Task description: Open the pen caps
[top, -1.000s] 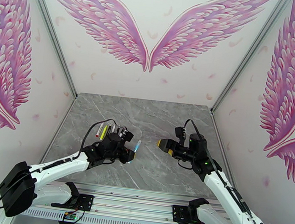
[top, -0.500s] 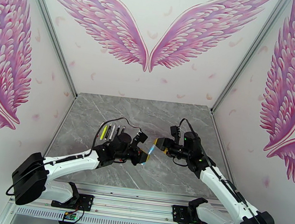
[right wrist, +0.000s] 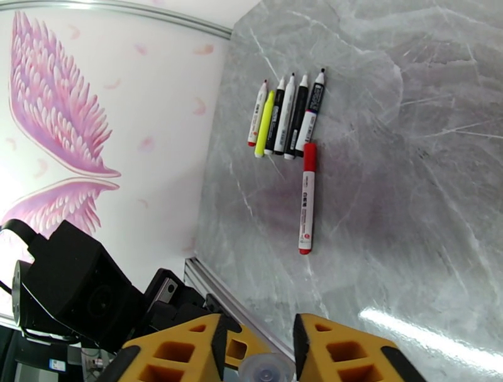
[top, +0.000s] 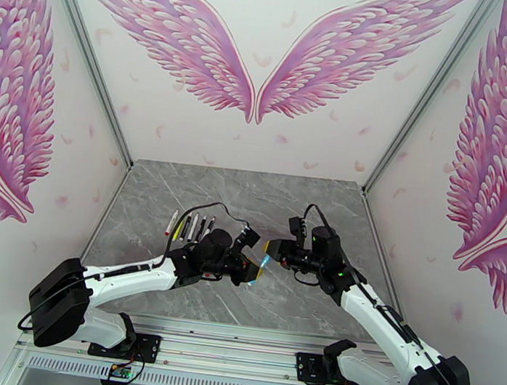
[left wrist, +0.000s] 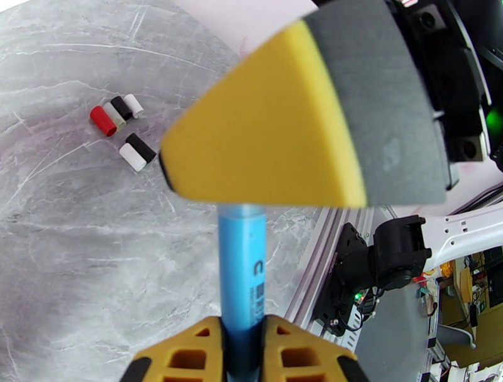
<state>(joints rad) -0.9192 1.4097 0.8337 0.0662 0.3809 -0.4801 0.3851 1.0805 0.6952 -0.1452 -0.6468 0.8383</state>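
Top external view: toward the left of the marble surface (top: 289, 201) a row of pens (top: 189, 228) lies side by side. Near the middle the two arms face each other nose to nose above the surface, with a blue pen (top: 264, 262) between them.

Left wrist view: loose pen caps (left wrist: 115, 115) lie on the surface at the upper left. A red cap (left wrist: 102, 120), a pale one, a black cap (left wrist: 121, 107) and a white cap (left wrist: 133, 105) touch in a line. Just beside them a second black cap (left wrist: 141, 147) lies against a second white cap (left wrist: 132, 157). The left jaws are clamped tight on the blue pen's barrel, a yellow finger (left wrist: 188, 358) pressing on either side. The barrel's far end is hidden behind a yellow-and-grey finger (left wrist: 270, 125) of the right jaws.

Right wrist view: six uncapped pens, a yellow highlighter (right wrist: 264, 125) among them, lie in a row near the wall (right wrist: 126, 94). A pen with its red cap on (right wrist: 307, 198) lies just beside the row's near end. At the bottom edge the right jaws stand narrowly apart with a clear rounded end (right wrist: 267, 372) between the fingers. Whether they press on it cannot be told.
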